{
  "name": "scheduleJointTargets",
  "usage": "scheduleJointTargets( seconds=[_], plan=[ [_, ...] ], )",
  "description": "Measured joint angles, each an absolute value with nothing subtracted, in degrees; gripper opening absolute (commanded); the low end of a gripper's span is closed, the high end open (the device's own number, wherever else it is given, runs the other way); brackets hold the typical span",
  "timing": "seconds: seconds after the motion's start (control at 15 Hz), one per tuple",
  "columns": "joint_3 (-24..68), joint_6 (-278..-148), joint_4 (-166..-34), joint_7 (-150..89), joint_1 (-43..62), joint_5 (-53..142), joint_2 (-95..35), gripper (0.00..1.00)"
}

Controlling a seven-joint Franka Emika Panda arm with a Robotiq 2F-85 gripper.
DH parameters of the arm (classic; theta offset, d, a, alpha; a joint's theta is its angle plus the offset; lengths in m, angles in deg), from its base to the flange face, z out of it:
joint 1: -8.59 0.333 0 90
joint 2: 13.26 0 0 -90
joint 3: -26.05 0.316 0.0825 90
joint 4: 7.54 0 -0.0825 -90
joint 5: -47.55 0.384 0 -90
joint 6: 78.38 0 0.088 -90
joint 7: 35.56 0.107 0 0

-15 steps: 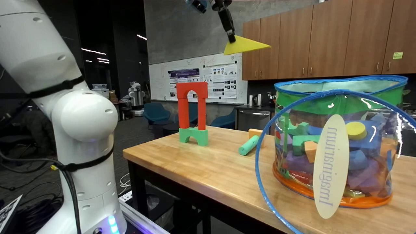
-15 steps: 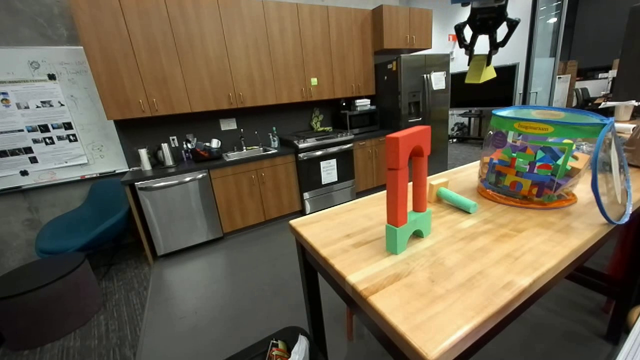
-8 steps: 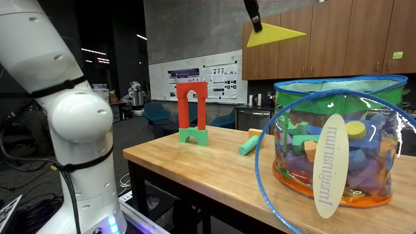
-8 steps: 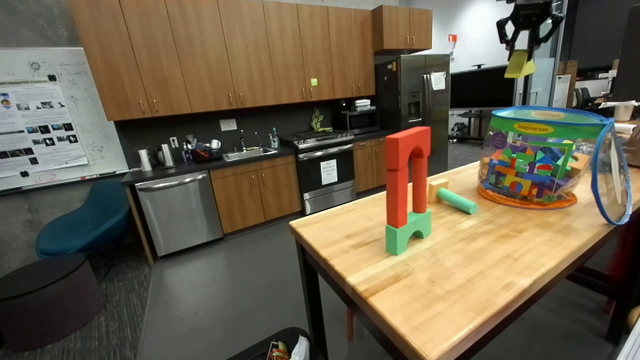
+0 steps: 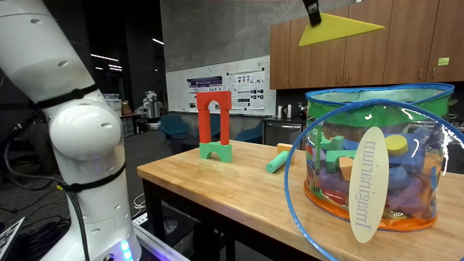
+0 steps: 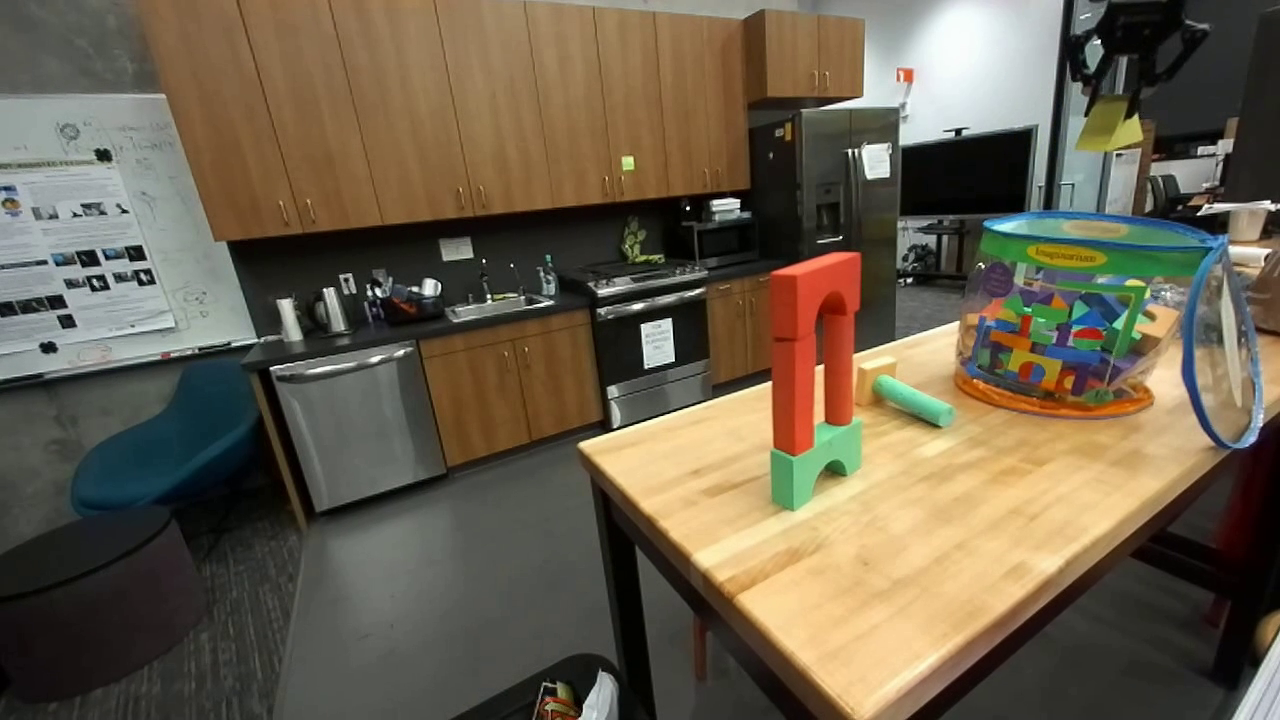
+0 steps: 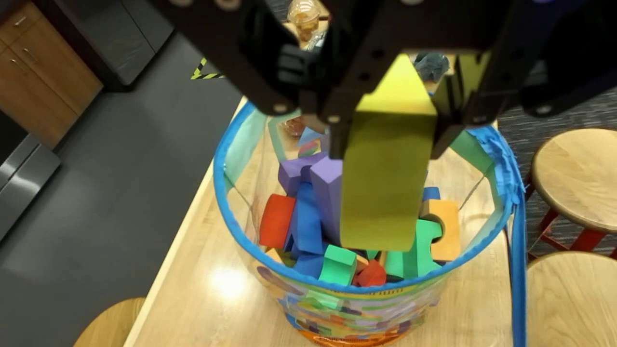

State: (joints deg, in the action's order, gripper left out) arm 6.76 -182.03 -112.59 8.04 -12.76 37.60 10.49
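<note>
Newly, one yellow wedge (image 5: 337, 28), pinched in the gripper (image 7: 389, 149), had swung over one open tub (image 6: 1150, 262), not set down. Its blocks (image 7: 307, 217) were too jumbled to count. Farther off came one green cylinder (image 5: 277, 162), one orange block (image 6: 869, 376); then one red arch (image 5: 214, 95) on two red pillars (image 5: 205, 127) on one green arch (image 5: 215, 146).

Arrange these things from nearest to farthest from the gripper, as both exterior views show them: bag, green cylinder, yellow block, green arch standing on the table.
1. Yellow block, held in the gripper.
2. Bag, open, below the gripper.
3. Green cylinder, lying on the table near the bag.
4. Green arch, farther along the table, under the red blocks.
</note>
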Motion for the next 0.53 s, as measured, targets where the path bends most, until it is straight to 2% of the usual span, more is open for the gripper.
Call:
scheduleJointTargets(
  seconds=[0.07,0.13,0.2,0.47,0.53],
  plan=[
    [6.32,-182.10,-112.37,7.59,-13.09,38.02,10.23,0.50],
    [6.01,-182.18,-112.21,7.35,-13.37,38.40,9.96,0.67],
    [5.79,-182.29,-112.04,7.15,-13.60,38.76,9.63,0.70],
    [5.65,-183.05,-111.78,6.63,-13.82,39.55,8.86,0.96],
    [5.78,-183.19,-111.78,6.63,-13.82,39.55,8.83,0.99]
  ],
)
